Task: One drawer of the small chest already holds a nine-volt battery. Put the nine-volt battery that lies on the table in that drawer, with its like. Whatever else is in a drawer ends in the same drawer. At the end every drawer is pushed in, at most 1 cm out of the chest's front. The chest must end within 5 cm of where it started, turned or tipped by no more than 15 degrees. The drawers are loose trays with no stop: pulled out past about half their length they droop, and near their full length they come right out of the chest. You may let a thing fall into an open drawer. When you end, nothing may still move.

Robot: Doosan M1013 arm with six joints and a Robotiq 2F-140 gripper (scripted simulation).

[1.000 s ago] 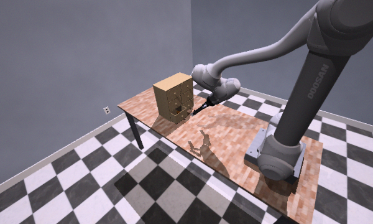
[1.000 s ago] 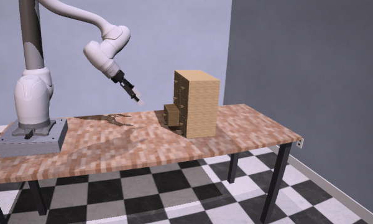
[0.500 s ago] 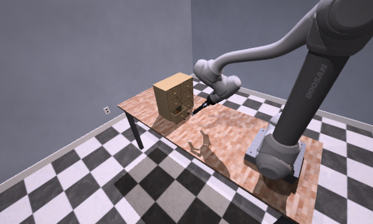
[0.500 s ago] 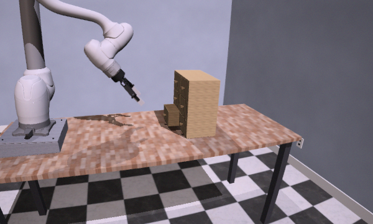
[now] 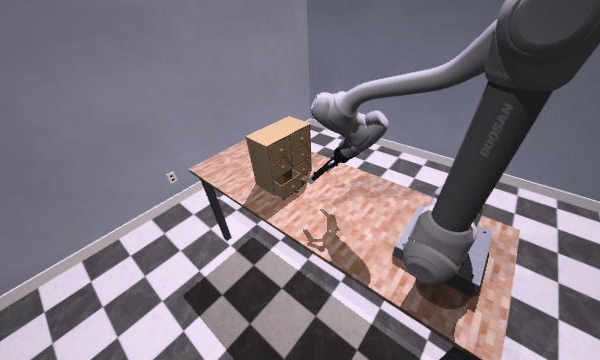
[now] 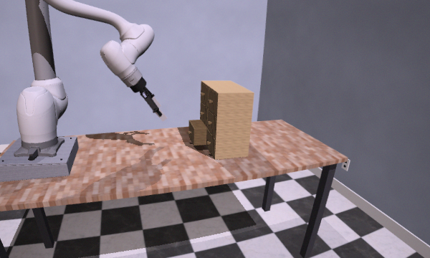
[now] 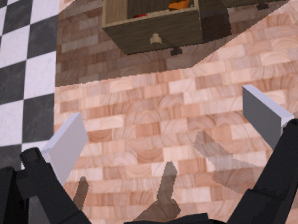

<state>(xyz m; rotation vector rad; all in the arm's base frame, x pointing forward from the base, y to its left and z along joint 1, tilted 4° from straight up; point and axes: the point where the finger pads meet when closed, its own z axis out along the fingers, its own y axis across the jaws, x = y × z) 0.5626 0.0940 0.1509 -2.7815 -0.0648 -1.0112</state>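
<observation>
The light wooden chest (image 5: 262,167) (image 6: 234,122) stands upright on the table. Its bottom drawer (image 5: 287,191) (image 6: 199,133) (image 7: 177,34), in the left column in the top view, is pulled partly out. An orange thing (image 7: 179,5) and a sliver of something red (image 7: 141,16) show inside it; I cannot tell whether either is a battery. The other drawers look pushed in. My gripper (image 5: 314,179) (image 6: 162,117) (image 7: 161,113) is wide open with nothing between its fingers. It hangs above the table in front of the chest, apart from the open drawer. I cannot make out a nine-volt battery on the table.
The table (image 5: 370,220) (image 6: 122,179) (image 7: 135,107) carries the chest and the robot's base (image 5: 480,250) (image 6: 36,170). In the wrist view the table's edge runs down the left side, with the checkered floor (image 7: 37,75) beyond. Shadows of the arm fall on the table.
</observation>
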